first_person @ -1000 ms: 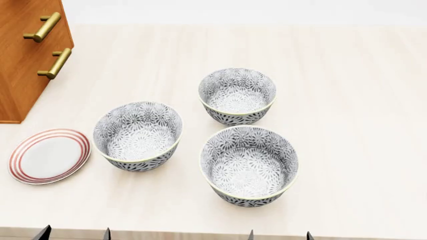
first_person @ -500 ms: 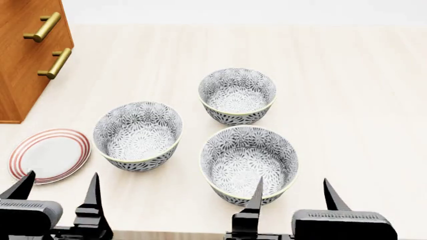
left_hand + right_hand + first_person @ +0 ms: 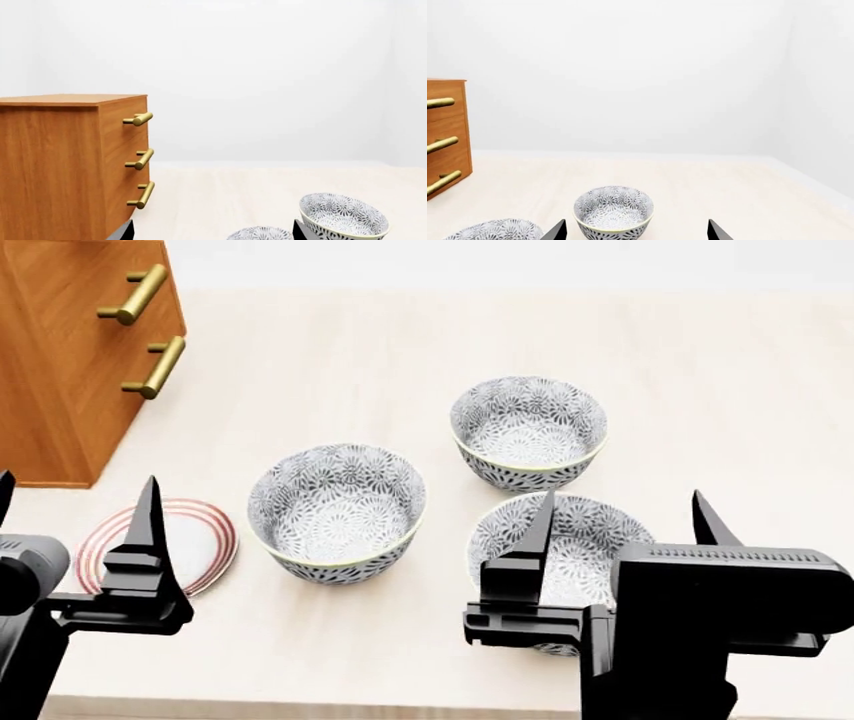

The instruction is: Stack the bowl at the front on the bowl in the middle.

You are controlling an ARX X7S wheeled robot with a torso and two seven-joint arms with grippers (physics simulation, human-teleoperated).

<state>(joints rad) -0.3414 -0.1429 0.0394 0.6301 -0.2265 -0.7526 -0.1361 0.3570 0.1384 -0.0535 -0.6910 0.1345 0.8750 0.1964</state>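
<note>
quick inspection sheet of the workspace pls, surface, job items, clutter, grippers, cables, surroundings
surface: pale wood-grain table, bare apart from the items below
job's things: front bowl, partly hidden behind the right gripper; middle bowl to its left; both upright, empty, standing apart
clutter: a third patterned bowl farther back; a red-rimmed plate near the left edge, partly hidden by the left gripper
grippers: left gripper open, holding nothing, over the plate area; right gripper open, holding nothing, above the front bowl
cables: nothing seen
surroundings: wooden drawer cabinet with brass handles at the far left; plain white walls
</note>
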